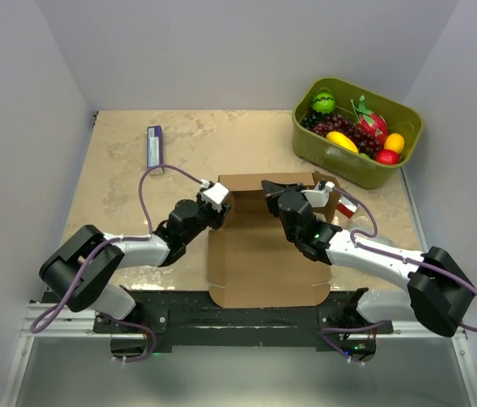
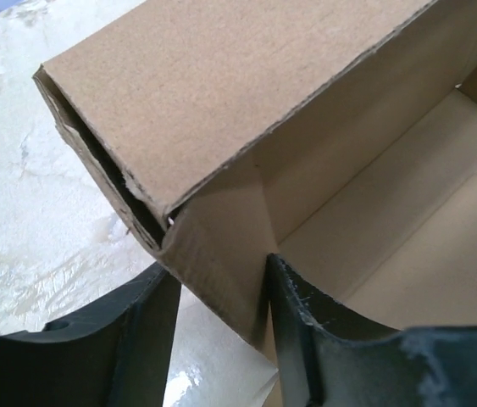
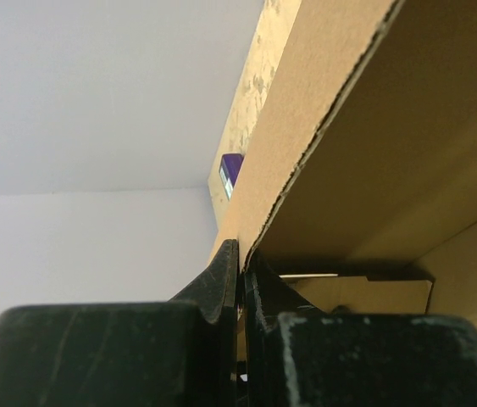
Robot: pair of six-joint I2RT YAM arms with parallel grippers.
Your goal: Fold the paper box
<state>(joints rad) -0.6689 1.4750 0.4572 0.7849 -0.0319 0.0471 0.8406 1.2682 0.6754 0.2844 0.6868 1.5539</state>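
Base rail (image 1: 238,320) nearest; paper box (image 1: 263,271) on beige mottled tabletop (image 1: 119,178); white walls (image 1: 221,51).

no legible text, labels or numbers

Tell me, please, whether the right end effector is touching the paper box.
Touching: the right wrist view shows the right end effector pinched on the paper box wall.
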